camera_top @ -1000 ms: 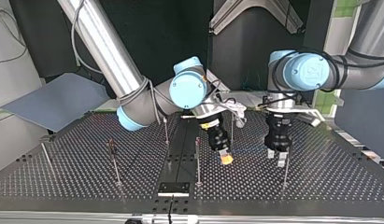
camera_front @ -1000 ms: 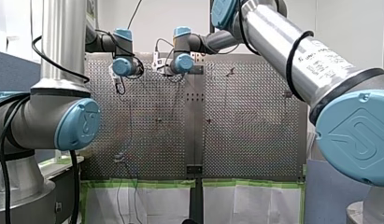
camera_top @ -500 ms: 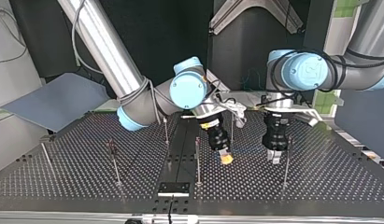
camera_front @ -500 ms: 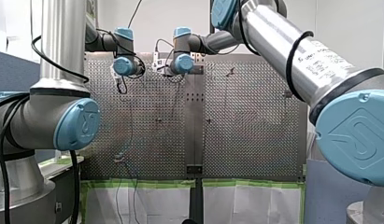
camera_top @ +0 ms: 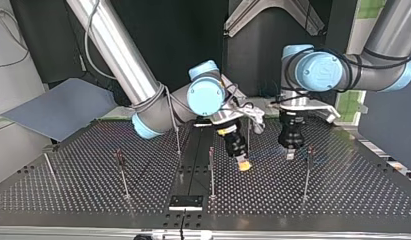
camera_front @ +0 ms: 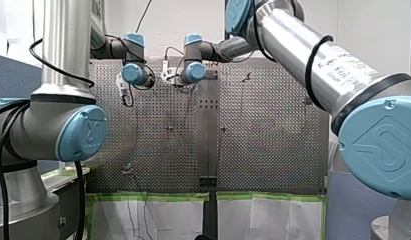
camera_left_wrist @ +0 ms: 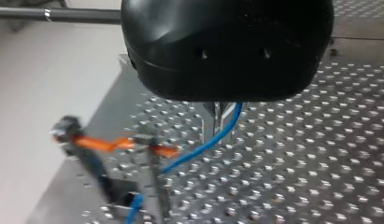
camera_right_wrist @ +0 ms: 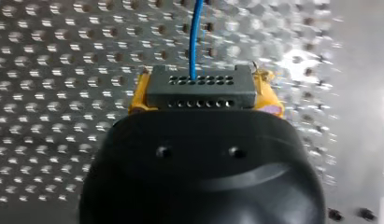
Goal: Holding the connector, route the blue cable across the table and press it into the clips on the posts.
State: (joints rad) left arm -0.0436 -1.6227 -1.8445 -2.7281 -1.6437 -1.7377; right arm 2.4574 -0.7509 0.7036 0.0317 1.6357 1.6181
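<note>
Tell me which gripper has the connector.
My right gripper: its yellow pads clamp the grey connector. My left gripper holds only the blue cable between its metal fingers.

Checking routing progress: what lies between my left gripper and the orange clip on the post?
In the left wrist view, the blue cable spans it, from my left gripper toward the post below the orange clip, over the perforated table.

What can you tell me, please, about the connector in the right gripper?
The connector is a dark grey, plastic-looking rectangular block with two rows of small holes on its face. It is clamped at both ends between the yellow-padded jaws of my right gripper, above the perforated table. The blue cable leaves one upper hole.
</note>
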